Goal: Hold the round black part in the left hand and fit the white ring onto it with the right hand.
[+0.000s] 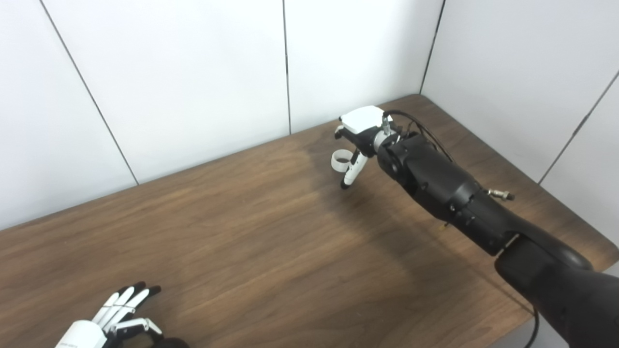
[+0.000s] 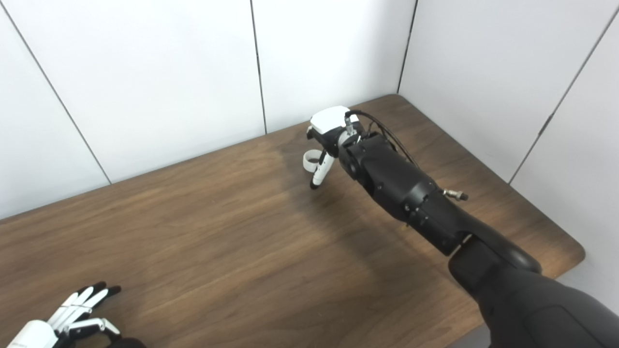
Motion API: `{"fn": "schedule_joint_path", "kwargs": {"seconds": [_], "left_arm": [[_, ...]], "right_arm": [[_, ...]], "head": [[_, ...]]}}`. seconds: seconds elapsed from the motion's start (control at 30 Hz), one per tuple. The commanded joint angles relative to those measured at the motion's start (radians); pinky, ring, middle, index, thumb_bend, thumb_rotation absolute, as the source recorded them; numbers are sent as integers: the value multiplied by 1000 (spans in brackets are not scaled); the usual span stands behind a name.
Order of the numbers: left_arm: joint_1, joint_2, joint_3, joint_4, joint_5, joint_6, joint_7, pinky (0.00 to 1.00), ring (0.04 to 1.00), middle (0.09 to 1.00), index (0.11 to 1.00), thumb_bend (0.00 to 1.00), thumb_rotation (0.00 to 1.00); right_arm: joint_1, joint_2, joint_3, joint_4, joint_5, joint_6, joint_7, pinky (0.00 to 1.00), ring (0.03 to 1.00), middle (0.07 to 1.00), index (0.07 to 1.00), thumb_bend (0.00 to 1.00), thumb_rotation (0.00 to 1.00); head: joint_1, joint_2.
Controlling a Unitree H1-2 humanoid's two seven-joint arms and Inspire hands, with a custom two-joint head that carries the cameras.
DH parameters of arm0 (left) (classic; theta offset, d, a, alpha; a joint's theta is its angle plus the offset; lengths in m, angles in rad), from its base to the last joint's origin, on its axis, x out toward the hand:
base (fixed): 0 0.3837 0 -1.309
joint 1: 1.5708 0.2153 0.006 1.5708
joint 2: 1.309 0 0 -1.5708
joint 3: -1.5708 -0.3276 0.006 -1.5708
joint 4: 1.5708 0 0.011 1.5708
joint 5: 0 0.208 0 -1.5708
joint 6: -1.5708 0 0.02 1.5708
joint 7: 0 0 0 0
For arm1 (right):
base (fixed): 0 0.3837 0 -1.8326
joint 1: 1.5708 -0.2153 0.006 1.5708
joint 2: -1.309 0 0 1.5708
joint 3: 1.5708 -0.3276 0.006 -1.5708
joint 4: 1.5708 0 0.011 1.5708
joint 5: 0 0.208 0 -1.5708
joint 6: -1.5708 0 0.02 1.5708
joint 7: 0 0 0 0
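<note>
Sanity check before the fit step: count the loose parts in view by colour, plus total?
White: 1, the white ring at the right hand.
Black: 1, the round black part, only partly in frame by the left hand.
Total: 2

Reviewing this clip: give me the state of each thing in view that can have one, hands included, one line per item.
Small white plastic ring: at the right hand's fingers, far side of the table; whether gripped or lifted can't be told.
Round black part: only a dark edge shows by the left hand; state can't be told.
Right hand: reached out over the ring, fingers pointing down.
Left hand: near bottom edge, fingers spread, grip unclear.
Brown wooden table: flat.
</note>
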Motion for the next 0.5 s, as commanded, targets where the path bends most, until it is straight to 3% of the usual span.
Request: {"fn": "schedule_joint_path", "kwargs": {"seconds": [0.0,0.47], "left_arm": [[13,31,8,-23,5,-1,-26,1000,1000,955,478,514,47],[39,29,25,-54,-1,-1,-32,1000,993,950,478,513,47]], "right_arm": [[-69,-23,-4,-6,-23,-5,-16,1000,1000,1000,850,966,495],[-100,-30,8,48,-26,6,5,1000,1000,1000,855,943,482]], "head": [[1,1],[2,10]]}}
